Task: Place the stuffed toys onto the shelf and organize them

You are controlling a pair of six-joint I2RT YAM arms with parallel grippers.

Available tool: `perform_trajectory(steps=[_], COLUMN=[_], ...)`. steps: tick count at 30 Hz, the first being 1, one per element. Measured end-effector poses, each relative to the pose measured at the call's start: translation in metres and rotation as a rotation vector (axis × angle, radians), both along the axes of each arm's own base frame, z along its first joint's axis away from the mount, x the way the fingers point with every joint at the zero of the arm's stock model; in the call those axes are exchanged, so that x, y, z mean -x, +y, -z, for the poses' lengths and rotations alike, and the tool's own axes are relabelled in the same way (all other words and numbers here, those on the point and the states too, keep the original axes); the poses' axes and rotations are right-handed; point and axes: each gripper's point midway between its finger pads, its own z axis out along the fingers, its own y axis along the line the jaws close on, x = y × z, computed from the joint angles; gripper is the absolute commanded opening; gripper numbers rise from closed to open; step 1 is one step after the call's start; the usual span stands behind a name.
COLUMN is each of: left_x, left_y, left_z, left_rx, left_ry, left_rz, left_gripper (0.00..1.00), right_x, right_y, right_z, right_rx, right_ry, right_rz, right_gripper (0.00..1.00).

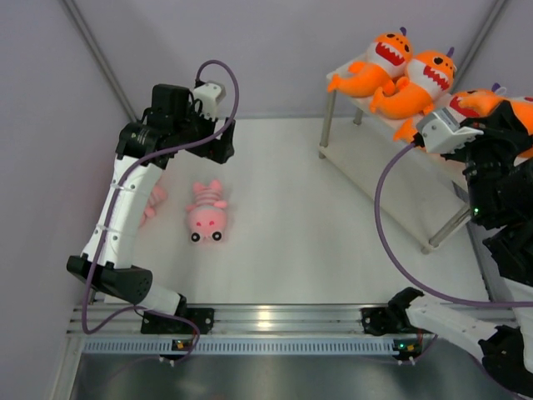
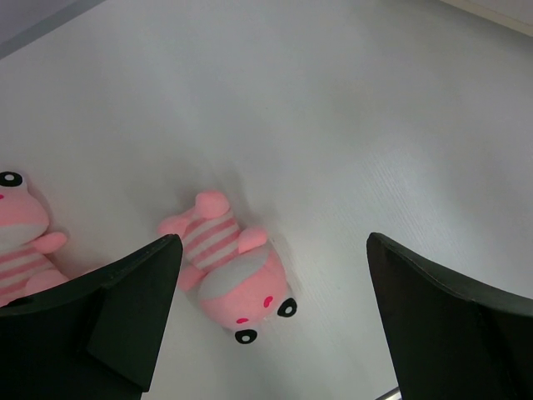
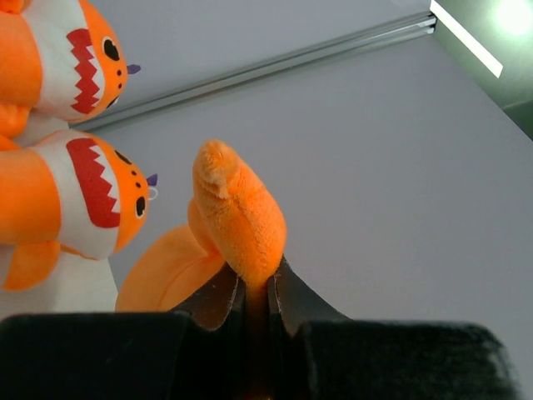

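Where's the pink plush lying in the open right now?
Top view: the pink plush lies on the table, left of centre, beside the left arm, another pink toy just to its left.

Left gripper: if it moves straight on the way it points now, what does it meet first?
Either the pink plush or the bare table top near it: depth is unclear, so I can't tell which the open left gripper would touch first.

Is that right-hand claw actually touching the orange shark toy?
Touching. The right wrist view shows the right gripper pinched shut on a fin of the orange shark toy.
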Motion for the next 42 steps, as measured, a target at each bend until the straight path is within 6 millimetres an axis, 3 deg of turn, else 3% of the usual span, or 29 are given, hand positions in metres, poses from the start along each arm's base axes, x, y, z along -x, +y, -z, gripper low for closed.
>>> perform_trajectory(steps=[4, 10, 13, 17, 21, 31, 37, 42], left_x=[0.0, 0.001, 0.002, 0.004, 0.005, 0.01, 0.013, 0.016], left_y=[0.0, -0.002, -0.003, -0.006, -0.009, -0.012, -0.011, -0.01], left_z=[0.0, 0.001, 0.004, 0.007, 0.008, 0.013, 0.012, 0.008], left_rx=[-0.001, 0.004, 0.006, 0.014, 0.024, 0.036, 0.037, 0.04], left_ry=[0.0, 0.003, 0.013, 0.026, 0.033, 0.053, 0.05, 0.038], left_rz=[0.004, 0.015, 0.023, 0.037, 0.049, 0.068, 0.069, 0.069], left_gripper=[0.98, 0.98, 0.98, 0.98, 0.98, 0.98, 0.98, 0.98], right_x=[0.004, -0.014, -0.02, -0.014, -0.003, -0.005, -0.012, -0.018], right_y=[0.002, 0.016, 0.022, 0.023, 0.019, 0.011, -0.008, -0.017], right_z=[0.025, 0.123, 0.15, 0.151, 0.154, 0.175, 0.187, 0.192], right_rx=[0.013, 0.099, 0.119, 0.081, 0.028, 0.039, 0.034, 0.031], right_ry=[0.054, 0.257, 0.321, 0.308, 0.282, 0.339, 0.397, 0.425], right_rz=[-0.034, -0.051, -0.071, -0.104, -0.128, -0.076, 0.027, 0.065], right_gripper=[0.0, 0.0, 0.0, 0.01, 0.25, 0.34, 0.57, 0.54])
